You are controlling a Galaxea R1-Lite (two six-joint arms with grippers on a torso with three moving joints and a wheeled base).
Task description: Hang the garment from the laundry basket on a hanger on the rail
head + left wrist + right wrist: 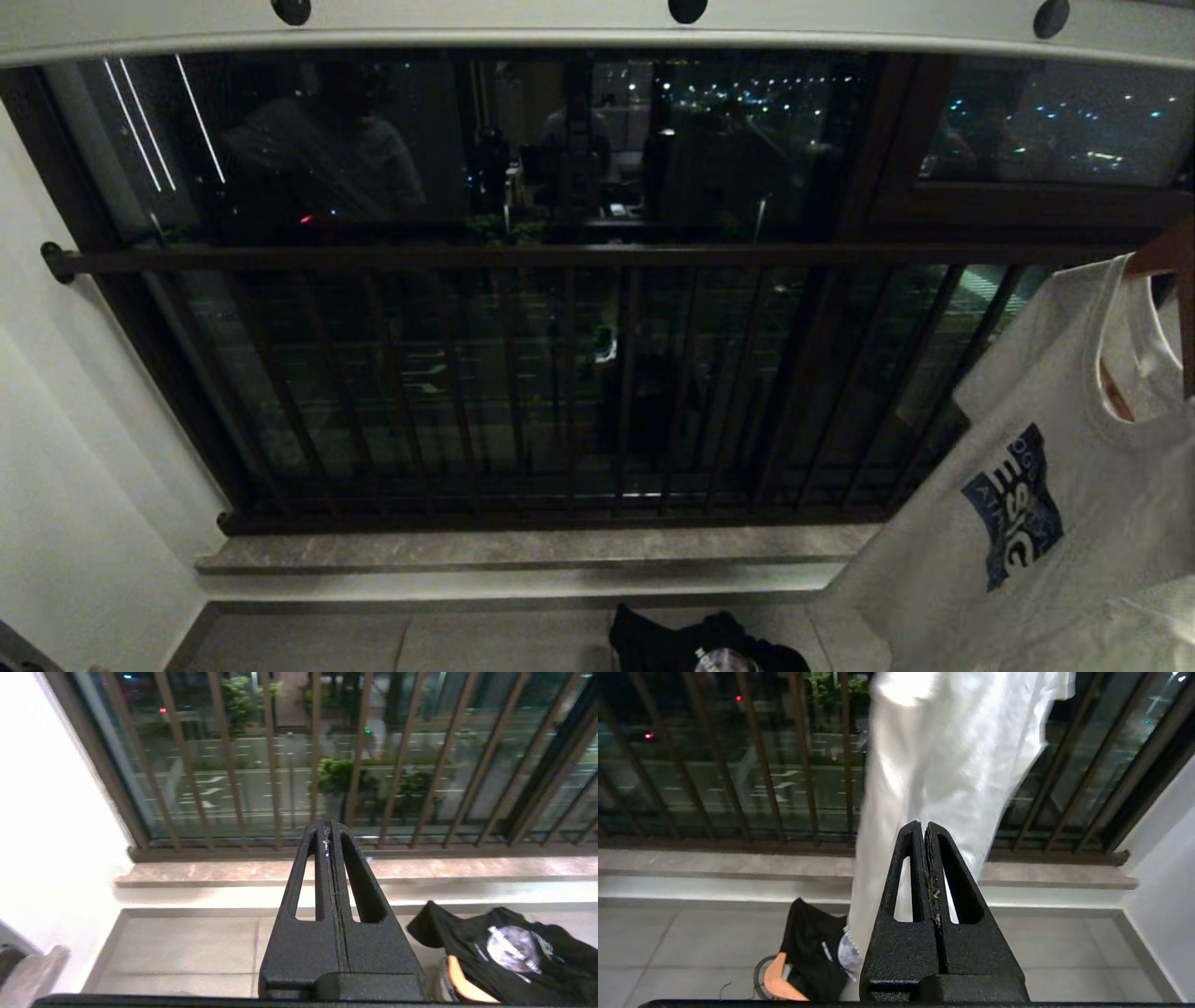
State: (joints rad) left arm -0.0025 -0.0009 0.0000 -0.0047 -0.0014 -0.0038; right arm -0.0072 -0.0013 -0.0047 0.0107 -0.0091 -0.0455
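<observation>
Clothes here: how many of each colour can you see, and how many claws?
White shirts: 1, hanging at the right
Black shirts: 1, on the basket
Claws: 2, left claw and right claw, both shut and empty
Total: 4

**Garment in basket, rail overhead**

Laundry basket (762, 977) low on the tiled floor near the window step, mostly hidden; only a slice of round rim and a thin dark handle loop showing. Black garment (509, 954) with pale round print heaped over it, an orange hanger (462, 984) tucked beneath. Pale rail (597, 33) across the top, dotted with round dark holes.
</observation>
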